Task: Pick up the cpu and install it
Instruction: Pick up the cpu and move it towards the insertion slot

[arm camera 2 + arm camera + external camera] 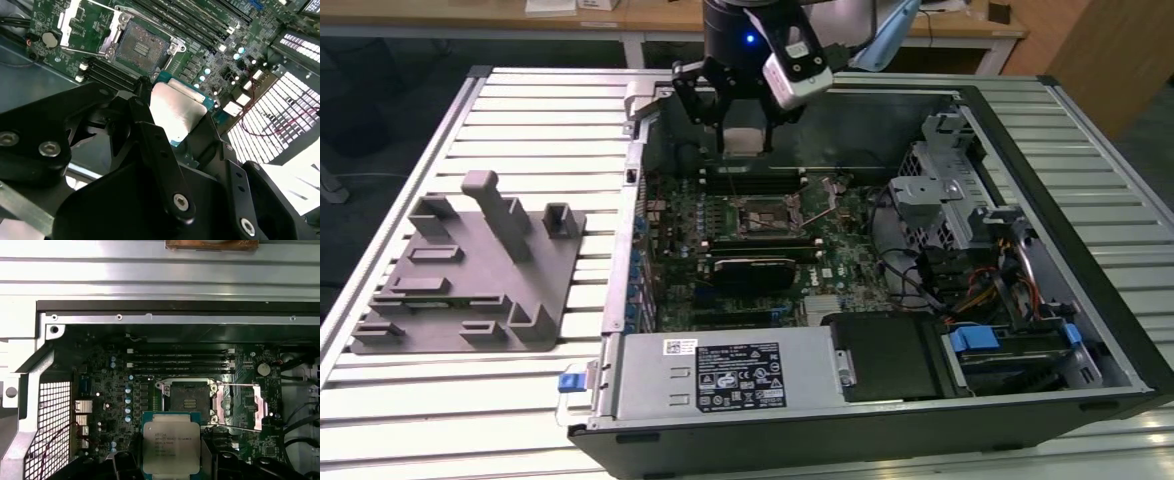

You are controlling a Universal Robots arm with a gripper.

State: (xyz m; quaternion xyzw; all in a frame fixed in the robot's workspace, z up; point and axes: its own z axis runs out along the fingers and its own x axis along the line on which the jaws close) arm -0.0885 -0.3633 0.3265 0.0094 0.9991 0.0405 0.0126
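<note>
Holds the small flat square cpu [171, 447], silvery-grey metal top with a blue-green rim, clenched at two opposite edges in the black gripper [177, 120]. Hangs in the air inside the open black computer case [854, 435], clear of the green motherboard [100, 385] and not yet seated. Risks a slip or a twist with so narrow an edge hold, which would bring the chip down askew.

Just beyond, faces the open square socket [190, 401] with its bare contact field, the metal load plate [257, 407] swung aside. Could bend contacts if set down tilted, off-centre or turned the wrong way round; cannot tell the corner marks from here. Could also catch a finger on the thin wire lever [235, 385] beside the plate.

Past the socket, comes near the row of long dark memory sticks [180, 360]; may clip them with the gripper's bulk on a careless descent.

Farther out, leaves the large grey plastic tray with upright posts [467, 270] on the slatted metal table [454, 420], well apart from the case interior and unlikely to interfere.
</note>
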